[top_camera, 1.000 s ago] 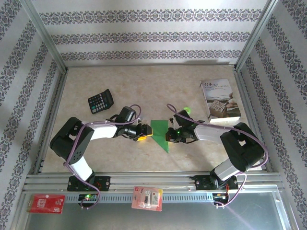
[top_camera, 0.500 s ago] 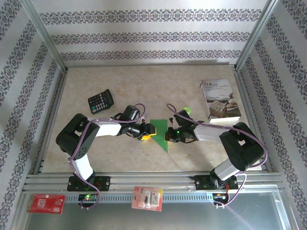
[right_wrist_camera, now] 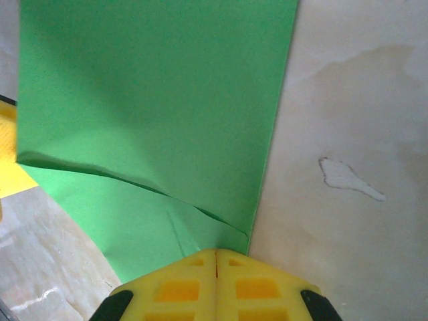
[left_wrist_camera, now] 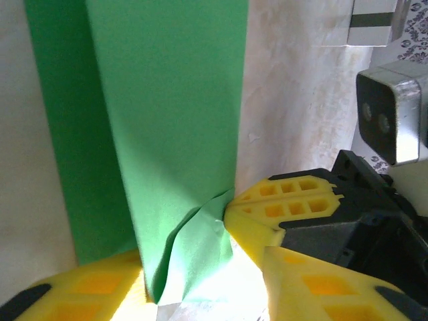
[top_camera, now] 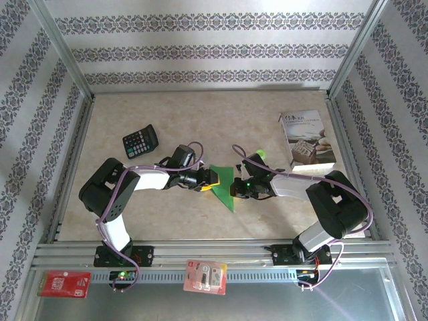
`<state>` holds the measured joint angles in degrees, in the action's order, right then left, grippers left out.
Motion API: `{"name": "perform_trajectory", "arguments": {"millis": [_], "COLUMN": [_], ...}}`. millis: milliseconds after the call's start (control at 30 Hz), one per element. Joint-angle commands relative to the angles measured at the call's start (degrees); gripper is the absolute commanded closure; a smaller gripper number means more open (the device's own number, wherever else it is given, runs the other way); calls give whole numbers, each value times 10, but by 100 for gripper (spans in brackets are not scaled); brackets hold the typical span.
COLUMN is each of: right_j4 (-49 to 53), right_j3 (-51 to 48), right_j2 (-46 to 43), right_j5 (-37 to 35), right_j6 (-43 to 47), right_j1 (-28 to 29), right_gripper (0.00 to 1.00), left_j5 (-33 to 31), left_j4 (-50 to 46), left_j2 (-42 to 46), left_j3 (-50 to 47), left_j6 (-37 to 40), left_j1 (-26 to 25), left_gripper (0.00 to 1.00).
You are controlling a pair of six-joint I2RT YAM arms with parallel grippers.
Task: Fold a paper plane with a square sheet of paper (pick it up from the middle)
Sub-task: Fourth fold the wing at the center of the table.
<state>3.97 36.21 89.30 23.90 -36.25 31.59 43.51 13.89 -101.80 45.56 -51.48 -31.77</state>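
The square sheet of paper (top_camera: 225,183), bright green and folded to a narrow pointed shape, lies mid-table between both arms. My left gripper (top_camera: 208,180) is at its left edge, jaws partly apart. In the left wrist view the sheet (left_wrist_camera: 174,100) has a flap buckled up between the yellow fingers (left_wrist_camera: 287,200) of that gripper (left_wrist_camera: 187,241), close to the left one only. My right gripper (top_camera: 237,188) is shut at the sheet's right edge. In the right wrist view its closed tips (right_wrist_camera: 215,257) sit at the edge of the sheet (right_wrist_camera: 154,87), where an upper layer lifts slightly.
A black calculator (top_camera: 140,142) lies back left. A white printed booklet (top_camera: 306,139) lies back right, with a small green disc (top_camera: 261,154) near the right arm. Two red packets (top_camera: 63,283) (top_camera: 206,276) sit on the front rail. Metal frame rails border the table.
My left gripper has slid right against the sheet's left edge and its jaws have narrowed. The sheet's left flap has risen and buckled. The right gripper has stayed put, shut.
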Motion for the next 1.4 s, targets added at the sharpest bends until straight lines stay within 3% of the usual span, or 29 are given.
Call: {"name": "perform_trajectory", "arguments": {"millis": [0, 233, 367, 467, 567, 767, 1033, 1367], "right_j4": [23, 30, 40, 73, 96, 98, 116, 189], "right_j3": [-20, -7, 11, 29, 39, 46, 83, 157], "right_j2": [14, 12, -13, -46, -88, -129, -58, 53], "right_j5": [-26, -16, -13, -35, -91, -278, -446, -562], "right_j6": [-4, 15, 45, 74, 92, 71, 23, -6], "right_j1": [-8, -14, -10, 2, 41, 171, 275, 328], "right_gripper": [100, 99, 89, 82, 78, 56, 55, 57], "left_j5": [6, -29, -39, -41, -46, -49, -49, -48], "left_j4": [25, -57, -67, -75, -68, -51, -68, -88], "left_j2": [-7, -7, -2, 4, 18, 51, 61, 60], "left_j3": [-1, 19, 21, 21, 10, -2, 4, 9], "left_j6": [4, 50, 29, 5, -43, -143, -198, -197], "left_j1": [2, 2, 0, -3, -4, -6, -6, -6], "left_gripper": [63, 82, 97, 100, 100, 100, 100, 100]}}
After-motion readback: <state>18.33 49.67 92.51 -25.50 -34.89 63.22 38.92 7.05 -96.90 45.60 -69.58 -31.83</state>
